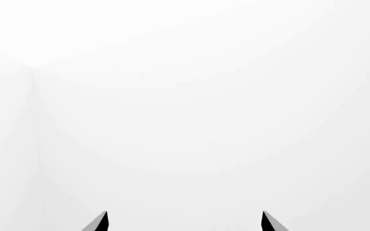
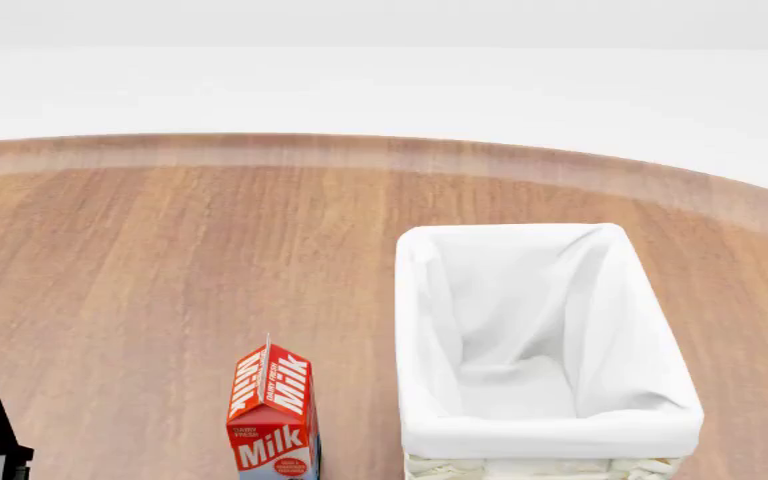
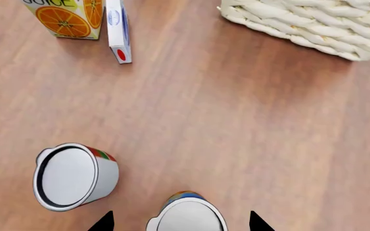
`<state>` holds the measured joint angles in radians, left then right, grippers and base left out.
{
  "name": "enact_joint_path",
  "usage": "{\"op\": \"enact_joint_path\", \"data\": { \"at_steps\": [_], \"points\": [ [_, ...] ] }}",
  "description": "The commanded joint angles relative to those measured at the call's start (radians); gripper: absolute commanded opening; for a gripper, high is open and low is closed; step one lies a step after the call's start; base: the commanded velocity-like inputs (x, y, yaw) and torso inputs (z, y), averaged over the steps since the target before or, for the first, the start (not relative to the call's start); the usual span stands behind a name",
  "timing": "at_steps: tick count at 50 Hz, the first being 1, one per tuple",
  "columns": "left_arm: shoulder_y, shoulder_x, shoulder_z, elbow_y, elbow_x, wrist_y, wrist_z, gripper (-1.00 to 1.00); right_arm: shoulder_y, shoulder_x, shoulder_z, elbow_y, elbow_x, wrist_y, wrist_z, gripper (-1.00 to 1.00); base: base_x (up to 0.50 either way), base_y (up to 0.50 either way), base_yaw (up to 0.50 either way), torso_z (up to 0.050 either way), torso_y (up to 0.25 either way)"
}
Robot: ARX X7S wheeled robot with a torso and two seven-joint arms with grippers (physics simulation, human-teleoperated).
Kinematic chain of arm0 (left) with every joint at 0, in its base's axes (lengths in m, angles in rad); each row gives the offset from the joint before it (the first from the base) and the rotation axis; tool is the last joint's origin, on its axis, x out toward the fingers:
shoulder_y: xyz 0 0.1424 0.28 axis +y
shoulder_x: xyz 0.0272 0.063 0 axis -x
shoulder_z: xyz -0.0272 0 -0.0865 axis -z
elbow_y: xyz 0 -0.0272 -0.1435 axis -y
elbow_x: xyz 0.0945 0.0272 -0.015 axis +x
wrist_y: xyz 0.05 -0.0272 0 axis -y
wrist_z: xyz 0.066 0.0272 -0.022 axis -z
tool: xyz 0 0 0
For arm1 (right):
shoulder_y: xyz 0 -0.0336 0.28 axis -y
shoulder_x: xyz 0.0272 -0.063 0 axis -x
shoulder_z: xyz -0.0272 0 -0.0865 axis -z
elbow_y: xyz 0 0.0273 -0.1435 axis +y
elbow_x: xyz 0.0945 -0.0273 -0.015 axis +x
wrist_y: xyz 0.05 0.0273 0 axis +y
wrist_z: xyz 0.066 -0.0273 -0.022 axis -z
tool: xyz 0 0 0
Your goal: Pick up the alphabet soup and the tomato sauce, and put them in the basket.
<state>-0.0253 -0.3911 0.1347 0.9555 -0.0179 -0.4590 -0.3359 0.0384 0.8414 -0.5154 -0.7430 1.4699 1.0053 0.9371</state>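
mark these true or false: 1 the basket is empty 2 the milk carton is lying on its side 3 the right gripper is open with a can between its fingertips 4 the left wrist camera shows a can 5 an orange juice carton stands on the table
1. The basket is empty: true, only white lining shows inside.
2. The milk carton lies on its side: false, it stands upright left of the basket.
3. The right gripper is open with a can between its fingertips: true.
4. The left wrist view shows a can: false, only blank white beyond the left gripper.
5. An orange juice carton stands on the table: true.
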Motion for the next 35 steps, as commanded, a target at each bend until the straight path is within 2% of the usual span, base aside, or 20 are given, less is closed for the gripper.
{"op": "enact_joint_path", "data": {
  "at_steps": [1, 16, 35],
  "points": [
    [0.0, -0.003, 0.0, 0.002, -0.002, -0.001, -0.003, 1.0, -0.017, -0.001, -0.004, 0.019, -0.038, -0.018, -0.038, 1.0, 0.0, 0.0, 0.0, 0.0, 0.0],
    [0.006, -0.006, 0.0, -0.002, -0.007, 0.009, -0.008, 1.0, -0.058, -0.028, -0.037, 0.06, -0.141, -0.056, -0.114, 1.0, 0.0, 0.0, 0.0, 0.0, 0.0],
    [0.006, -0.01, 0.003, 0.002, -0.008, 0.004, -0.013, 1.0, -0.076, -0.024, -0.038, 0.086, -0.153, -0.08, -0.139, 1.0, 0.0, 0.0, 0.0, 0.0, 0.0]
  ]
}}
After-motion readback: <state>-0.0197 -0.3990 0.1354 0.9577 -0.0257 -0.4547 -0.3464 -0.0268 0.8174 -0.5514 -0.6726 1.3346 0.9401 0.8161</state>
